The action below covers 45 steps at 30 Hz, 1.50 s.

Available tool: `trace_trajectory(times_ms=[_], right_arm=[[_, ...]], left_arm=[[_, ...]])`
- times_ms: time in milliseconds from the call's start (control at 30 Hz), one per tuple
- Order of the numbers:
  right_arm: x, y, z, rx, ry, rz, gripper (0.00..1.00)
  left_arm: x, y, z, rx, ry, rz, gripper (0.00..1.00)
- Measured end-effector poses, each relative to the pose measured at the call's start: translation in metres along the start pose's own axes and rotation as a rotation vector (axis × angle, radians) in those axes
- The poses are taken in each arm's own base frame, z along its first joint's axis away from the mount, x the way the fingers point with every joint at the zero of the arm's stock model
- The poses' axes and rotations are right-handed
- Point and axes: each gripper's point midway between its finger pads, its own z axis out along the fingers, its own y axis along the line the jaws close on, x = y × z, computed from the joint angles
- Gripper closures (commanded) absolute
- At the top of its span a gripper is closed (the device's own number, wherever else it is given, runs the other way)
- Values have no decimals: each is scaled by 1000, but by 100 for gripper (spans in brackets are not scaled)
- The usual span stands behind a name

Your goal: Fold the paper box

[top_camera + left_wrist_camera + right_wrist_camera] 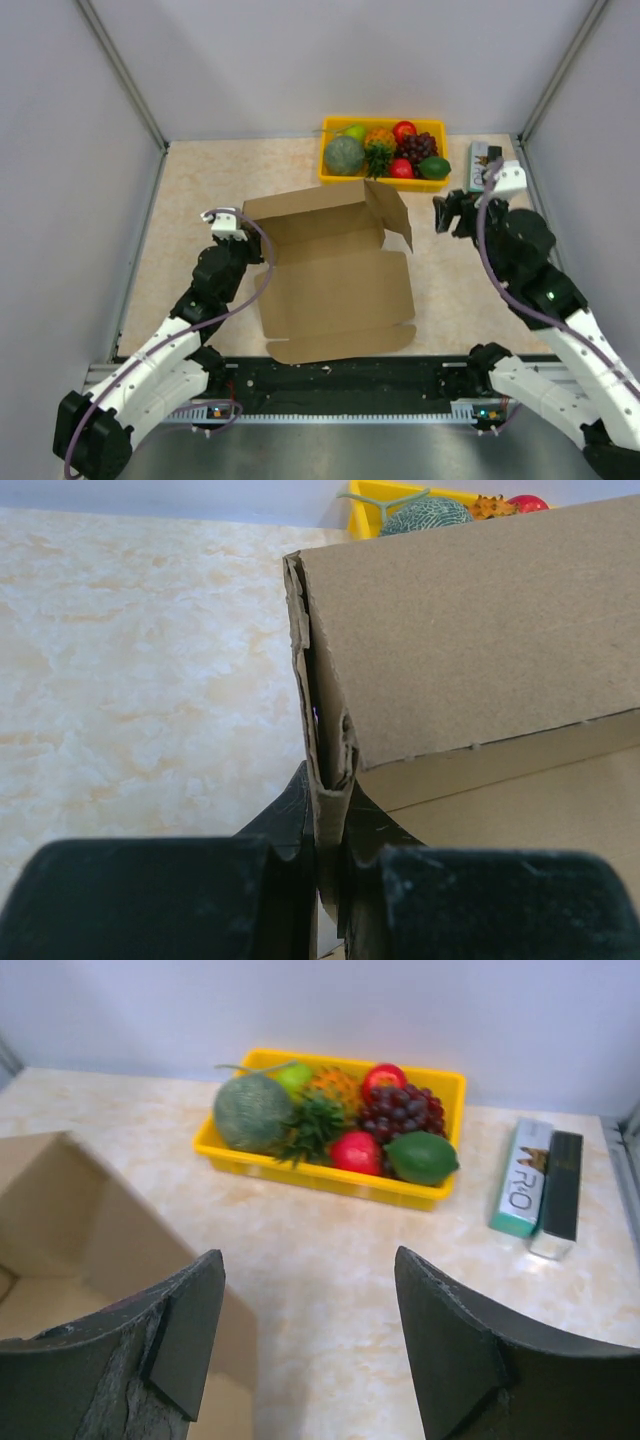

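Yellow tray [334, 181] holding fruit, at the far edge of the table [190, 200]. 2 cartons, 1 green-white and 1 black-white, lie just right of it.

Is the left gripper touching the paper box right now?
Touching. The left wrist view shows the left gripper clamped on the paper box at its doubled side wall.

Beige marble-pattern tabletop [190, 190] sits boxed on three sides by plain pale grey walls [330, 60], grey metal posts [122, 72] at the back corners, light even and soft.
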Motion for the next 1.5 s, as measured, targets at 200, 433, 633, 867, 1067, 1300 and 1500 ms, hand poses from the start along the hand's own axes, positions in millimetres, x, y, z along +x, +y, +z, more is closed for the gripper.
trace_trajectory(times_ms=[200,433,633,867,1067,1300,1500], right_arm=[[44,-60,70,98,199,26,30],[79,-8,84,-279,273,-7,28],[95,31,77,-548,271,-1,31],[91,66,62,-736,249,-13,31],[93,88,53,-812,245,-45,31],[95,108,48,-839,240,-89,32],[90,122,52,-823,188,-147,35]], left_arm=[[0,-1,0,4,0,0,100],[0,-2,0,8,1,0,100],[0,-2,0,11,1,1,100],[0,-2,0,12,2,3,100],[0,-3,0,15,1,2,100],[0,-3,0,15,1,3,100],[0,-2,0,14,1,3,100]])
